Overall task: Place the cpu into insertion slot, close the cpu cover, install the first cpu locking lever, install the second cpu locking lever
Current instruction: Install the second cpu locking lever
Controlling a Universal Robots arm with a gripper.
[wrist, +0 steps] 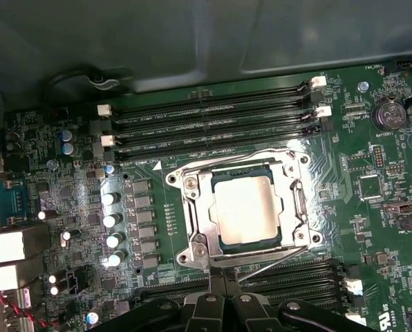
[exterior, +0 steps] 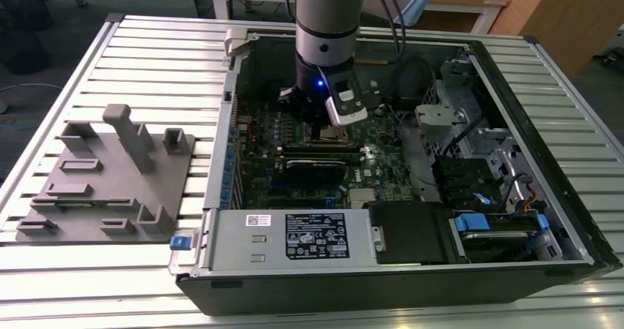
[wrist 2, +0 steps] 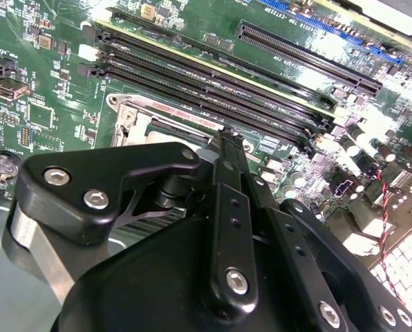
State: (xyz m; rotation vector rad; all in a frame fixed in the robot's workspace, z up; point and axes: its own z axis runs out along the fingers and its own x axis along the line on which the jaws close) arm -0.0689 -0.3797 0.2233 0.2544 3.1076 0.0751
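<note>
**Chip seated under its frame, gripper working at a lever**

The black, bolted linkage of the gripper (wrist: 225,299) is filling the near edge of the first wrist view, its fingers appearing pressed together at the rim of the socket. Just beyond them, the cpu (wrist: 247,207), a flat square chip with a dull silver-grey top, is lying in the insertion slot (wrist: 216,241), whose dark rim is showing around it. The cpu cover (wrist: 297,202), a thin silver metal frame with a square window, is lying closed around the chip, probably to press it onto the contacts. A thin silver wire lever (wrist: 278,258) is slanting out from the fingertips along the socket's near side; I cannot tell whether the fingers are pinching it or only pushing it.

In the exterior view the grey arm (exterior: 326,22) is reaching down into the open black computer case (exterior: 546,197) on the slatted metal table (exterior: 146,66), hiding part of the socket there. The far lever is hard to make out.
</note>
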